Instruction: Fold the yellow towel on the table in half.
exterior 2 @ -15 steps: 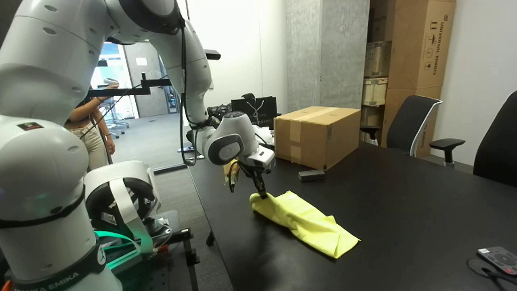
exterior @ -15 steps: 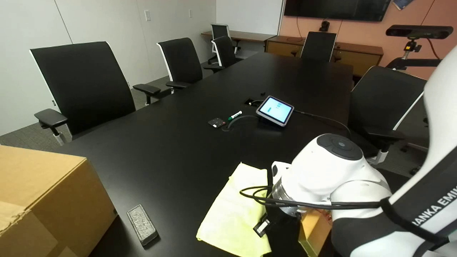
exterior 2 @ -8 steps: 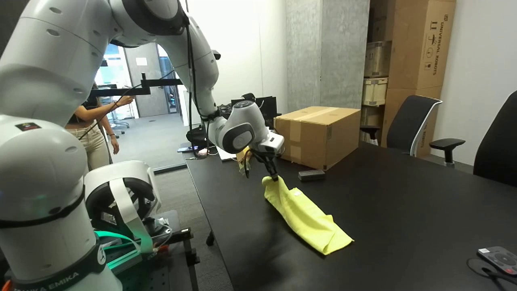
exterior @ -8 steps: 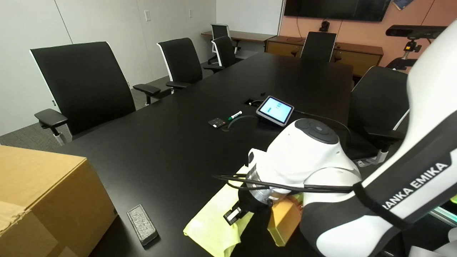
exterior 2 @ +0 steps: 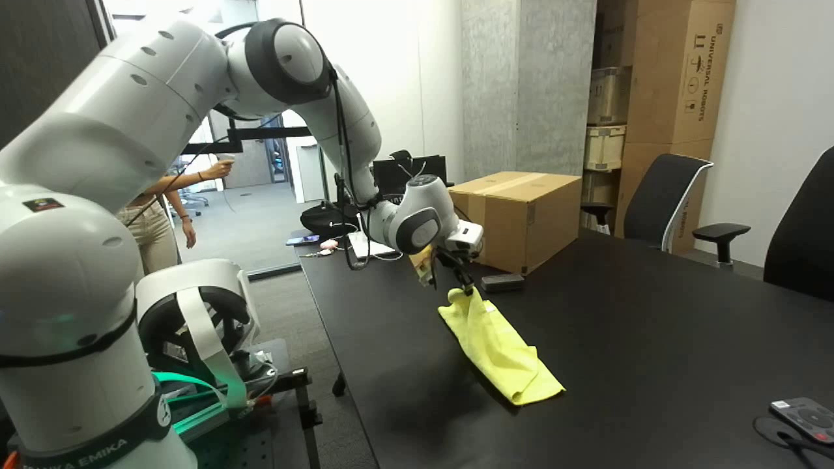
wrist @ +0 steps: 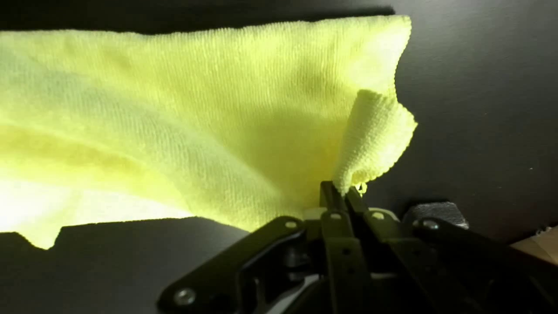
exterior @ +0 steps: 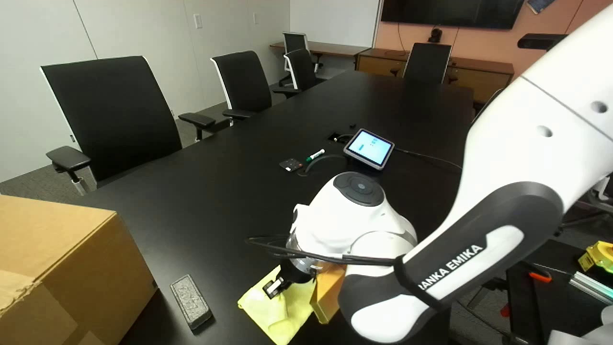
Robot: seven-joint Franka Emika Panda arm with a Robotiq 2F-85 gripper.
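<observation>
In the wrist view, the gripper (wrist: 344,192) is clamped on the yellow towel (wrist: 244,100), at a curled bit of its end; the ribbed cloth looks soft, so it should handle light and limp, with little slip. In an exterior view, the yellow towel (exterior: 282,316) lies near a grey block (exterior: 190,302). In an exterior view, the yellow towel (exterior 2: 498,355) peaks up to the gripper, its far end resting on the worktop (exterior 2: 638,339); a hold mid-edge would probably pull straighter.
</observation>
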